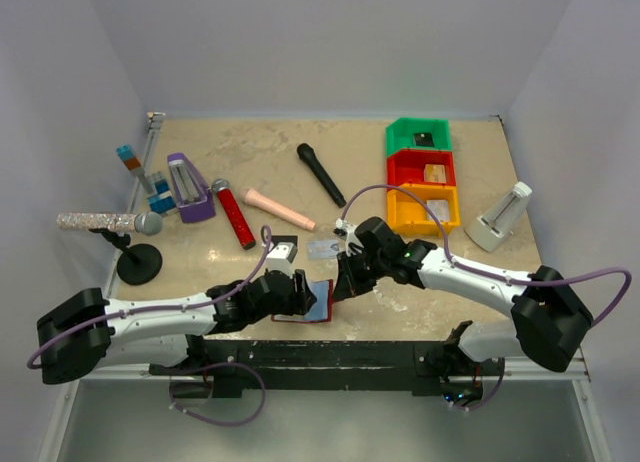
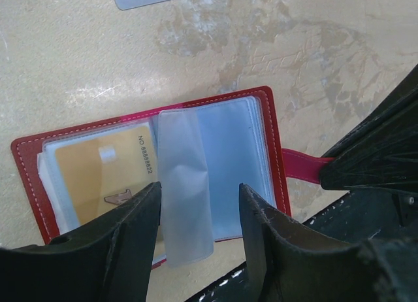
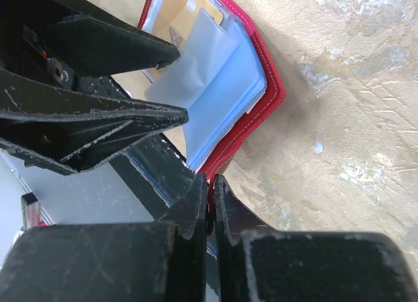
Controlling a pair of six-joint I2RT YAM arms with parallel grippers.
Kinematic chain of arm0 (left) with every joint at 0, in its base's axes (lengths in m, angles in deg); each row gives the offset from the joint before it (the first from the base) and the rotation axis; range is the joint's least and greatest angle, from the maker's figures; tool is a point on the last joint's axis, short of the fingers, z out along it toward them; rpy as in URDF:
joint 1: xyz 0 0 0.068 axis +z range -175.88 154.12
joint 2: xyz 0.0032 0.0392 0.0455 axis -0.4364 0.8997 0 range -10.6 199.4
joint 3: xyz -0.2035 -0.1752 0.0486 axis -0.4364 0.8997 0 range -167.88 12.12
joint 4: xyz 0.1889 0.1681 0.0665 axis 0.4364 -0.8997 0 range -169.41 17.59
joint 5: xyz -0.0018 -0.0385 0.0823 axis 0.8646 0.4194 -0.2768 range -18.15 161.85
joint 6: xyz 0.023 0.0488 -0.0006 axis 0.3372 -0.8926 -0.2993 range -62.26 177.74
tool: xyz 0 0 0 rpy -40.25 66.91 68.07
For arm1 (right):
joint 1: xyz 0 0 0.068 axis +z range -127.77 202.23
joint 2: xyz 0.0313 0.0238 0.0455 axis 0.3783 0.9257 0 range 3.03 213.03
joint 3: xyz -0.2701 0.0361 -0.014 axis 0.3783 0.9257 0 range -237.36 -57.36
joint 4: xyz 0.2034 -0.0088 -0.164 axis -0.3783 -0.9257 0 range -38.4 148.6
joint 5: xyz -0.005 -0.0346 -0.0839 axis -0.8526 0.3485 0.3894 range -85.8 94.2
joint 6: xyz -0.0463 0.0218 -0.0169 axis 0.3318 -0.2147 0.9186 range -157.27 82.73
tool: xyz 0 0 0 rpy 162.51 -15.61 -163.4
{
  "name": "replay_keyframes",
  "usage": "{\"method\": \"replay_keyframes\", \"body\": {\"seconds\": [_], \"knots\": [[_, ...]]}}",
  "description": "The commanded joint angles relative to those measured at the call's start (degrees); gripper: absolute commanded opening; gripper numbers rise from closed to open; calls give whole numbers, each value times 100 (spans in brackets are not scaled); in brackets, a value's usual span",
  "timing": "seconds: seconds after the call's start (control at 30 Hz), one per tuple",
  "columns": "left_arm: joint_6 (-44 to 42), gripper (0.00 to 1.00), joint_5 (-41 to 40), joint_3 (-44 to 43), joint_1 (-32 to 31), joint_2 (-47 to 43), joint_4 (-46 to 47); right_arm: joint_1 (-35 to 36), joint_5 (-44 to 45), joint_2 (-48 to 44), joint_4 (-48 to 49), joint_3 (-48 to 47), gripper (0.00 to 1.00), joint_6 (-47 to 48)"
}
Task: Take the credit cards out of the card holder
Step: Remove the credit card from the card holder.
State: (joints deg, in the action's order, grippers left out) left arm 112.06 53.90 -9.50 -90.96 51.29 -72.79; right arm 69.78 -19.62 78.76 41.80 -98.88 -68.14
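The dark red card holder (image 2: 268, 129) lies open near the table's front edge, its pale sleeves fanned out. A tan-gold credit card (image 2: 104, 171) sits inside a left-hand sleeve. One loose sleeve (image 2: 186, 191) stands up between the fingers of my left gripper (image 2: 199, 214), which is open and hovers just over the holder, touching nothing. My right gripper (image 3: 210, 184) is shut on the holder's red tab (image 2: 300, 166). A silver-grey card (image 1: 325, 248) lies on the table just beyond the holder (image 1: 312, 304). In the top view the left gripper (image 1: 298, 292) and right gripper (image 1: 343, 285) flank the holder.
A red microphone (image 1: 233, 214), a pink cylinder (image 1: 278, 209) and a black microphone (image 1: 320, 174) lie further back. Green, red and orange bins (image 1: 425, 207) stand at the back right beside a white stand (image 1: 500, 217). A purple stapler (image 1: 187, 187) and a microphone stand (image 1: 138, 262) are on the left.
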Motion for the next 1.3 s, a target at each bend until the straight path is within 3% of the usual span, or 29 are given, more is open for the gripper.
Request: {"method": "replay_keyframes", "body": {"seconds": [0.0, 0.07, 0.27, 0.43, 1.27], "knots": [[-229, 55, 266, -78, -31, 148, 495, -18, -132, -5, 133, -14, 4, 46], [-256, 55, 371, -113, -31, 253, 583, -18, -115, -14, 124, -6, 10, 37], [-335, 55, 565, -210, -31, 447, 838, -18, 78, -154, 36, 65, 41, 29], [-440, 55, 662, -351, -31, 543, 926, -18, 289, -347, -131, 135, 52, 29], [-678, 55, 1496, -843, -31, 1212, 1743, -18, 1036, -893, -597, 311, 57, -24]]}}
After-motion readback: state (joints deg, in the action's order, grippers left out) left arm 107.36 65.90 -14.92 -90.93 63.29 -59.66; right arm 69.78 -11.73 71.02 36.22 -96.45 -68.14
